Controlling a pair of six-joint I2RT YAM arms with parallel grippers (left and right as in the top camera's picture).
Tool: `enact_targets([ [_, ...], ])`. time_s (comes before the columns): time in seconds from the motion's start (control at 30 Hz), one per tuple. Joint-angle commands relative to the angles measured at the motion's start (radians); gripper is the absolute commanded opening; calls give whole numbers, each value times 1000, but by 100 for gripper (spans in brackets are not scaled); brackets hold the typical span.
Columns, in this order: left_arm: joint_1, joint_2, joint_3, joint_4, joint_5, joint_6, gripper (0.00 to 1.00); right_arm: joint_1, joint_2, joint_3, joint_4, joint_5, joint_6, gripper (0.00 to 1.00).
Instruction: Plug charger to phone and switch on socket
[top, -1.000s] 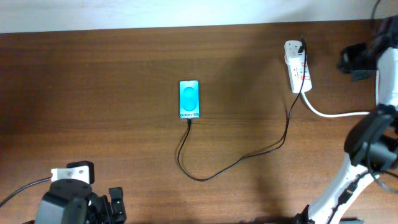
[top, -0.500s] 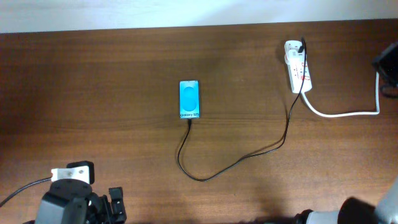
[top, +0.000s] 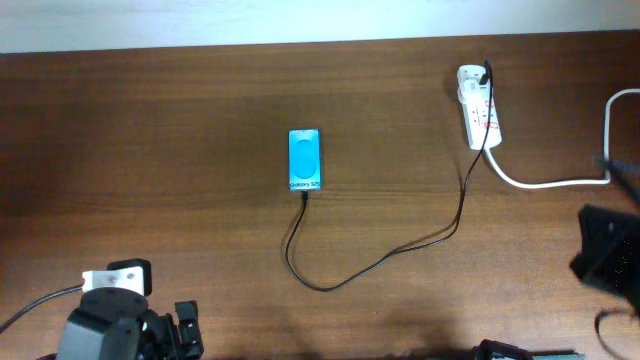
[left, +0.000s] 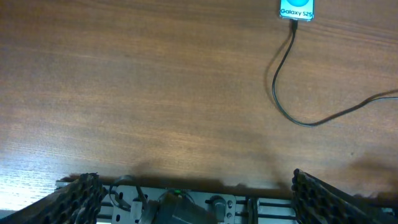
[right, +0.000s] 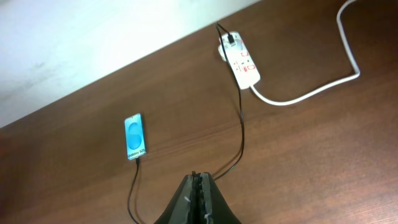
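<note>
The phone (top: 305, 160) lies flat mid-table, cyan screen up; it also shows in the right wrist view (right: 134, 137) and at the top edge of the left wrist view (left: 296, 9). The charger cable (top: 385, 258) runs from the phone's near end, its plug tip (top: 303, 195) at the phone's port, and loops to the socket (top: 479, 106), where it is plugged in. The socket also shows in the right wrist view (right: 240, 60). My left gripper (left: 196, 196) is open and empty at the near left edge. My right gripper (right: 199, 186) is shut, empty, raised at the near right.
The socket's thick white cord (top: 560, 180) curves off to the right edge of the table. A pale wall (right: 93, 37) runs behind the table's far edge. The left arm's base (top: 115, 320) sits at the front left corner.
My right arm has pulled back from beside the socket at the far right towards the near right edge. Phone, cable, socket and left arm have not moved.
</note>
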Motion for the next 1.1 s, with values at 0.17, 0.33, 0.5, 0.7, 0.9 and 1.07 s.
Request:
enact_targets([
  [0.17,-4,-5,-3,0,-5,-5,99,8,-425,-332,-6,18,-21,71],
  [0.33,-4,-5,-3,0,-5,-5,100,8,-656,-529,-6,19,-21,98],
  [0.5,-4,-5,-3,0,-5,-5,99,8,-674,-546,-6,14,-51,98],
  [0.7,-4,-5,-3,0,-5,-5,99,5,-756,-658,-6,-53,-304,98],
  [0.9,-4,-5,-3,0,-5,-5,100,3,-1039,-807,250,-50,-312,98],
  [1.07,-4,-5,-3,0,-5,-5,99,2,-1039,-1057,753,-109,-311,98],
])
